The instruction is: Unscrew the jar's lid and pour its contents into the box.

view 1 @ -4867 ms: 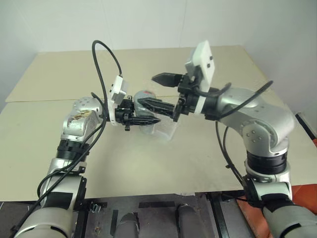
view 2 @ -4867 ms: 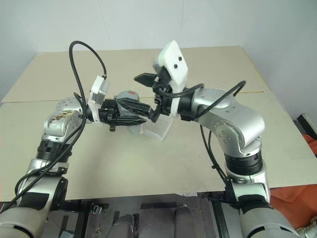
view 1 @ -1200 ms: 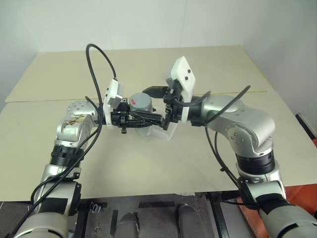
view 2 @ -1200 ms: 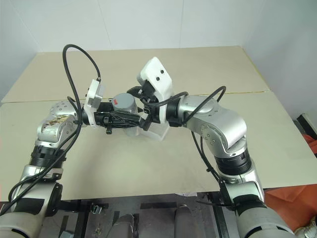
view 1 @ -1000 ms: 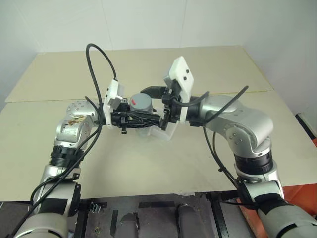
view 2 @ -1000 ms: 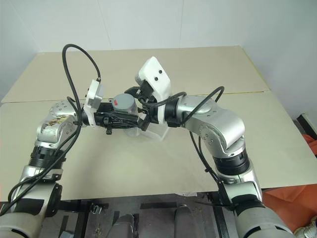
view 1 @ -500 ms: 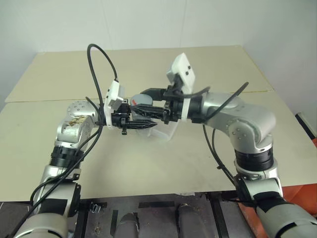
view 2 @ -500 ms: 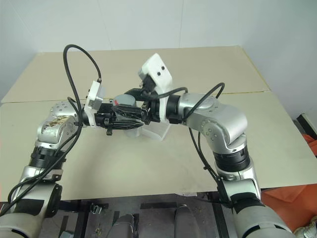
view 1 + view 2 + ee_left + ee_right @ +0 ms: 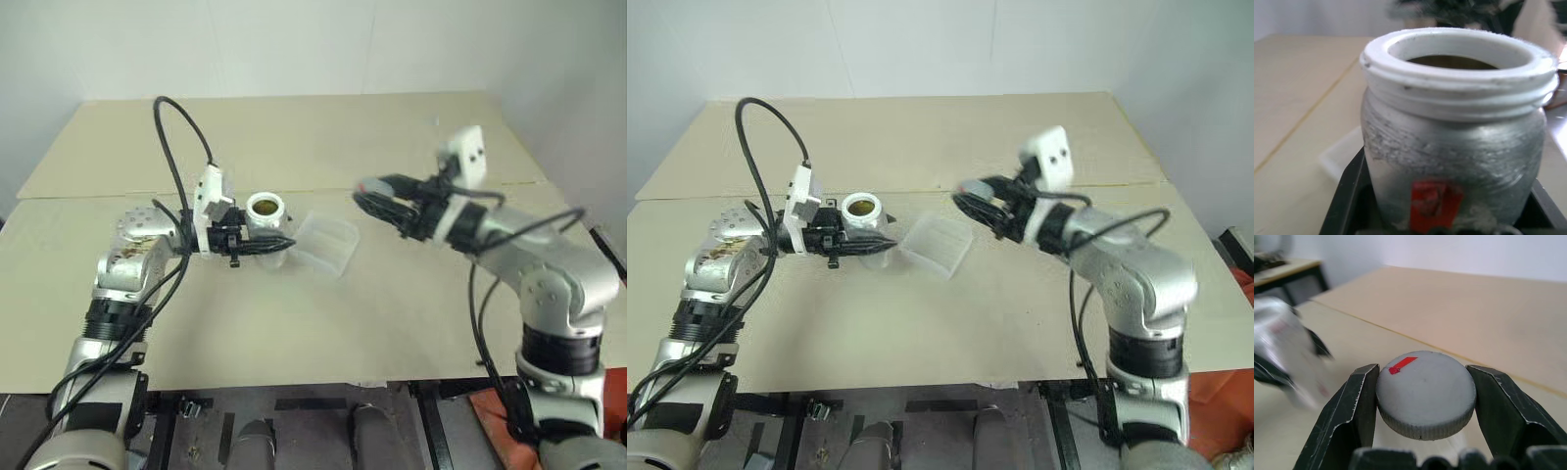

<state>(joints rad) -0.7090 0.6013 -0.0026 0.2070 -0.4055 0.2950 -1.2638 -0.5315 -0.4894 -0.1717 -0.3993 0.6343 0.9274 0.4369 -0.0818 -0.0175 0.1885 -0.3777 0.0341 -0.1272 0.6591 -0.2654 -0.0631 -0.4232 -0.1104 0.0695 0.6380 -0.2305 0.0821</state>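
The jar (image 9: 265,213) stands upright well above the table, silvery with a red label patch (image 9: 1434,203) and a white threaded rim. Its mouth is open and the inside looks brownish (image 9: 265,206). My left gripper (image 9: 263,245) is shut on its lower body, one black finger (image 9: 1344,200) on each side. The lid (image 9: 1425,391), grey with a small red mark, is off the jar. It sits flat between the fingers of my right gripper (image 9: 377,201), held in the air to the right of the jar. The clear shallow box (image 9: 326,245) lies on the table between the two grippers.
The tan table (image 9: 294,323) has a seam line running across it behind the jar. Bare surface lies in front of the box, up to the front edge. Black cables (image 9: 181,117) loop above my left arm.
My right gripper has pulled away to the right and a little down with the lid in it, leaving the jar's mouth open. The left gripper, still gripping the jar, shifted slightly left.
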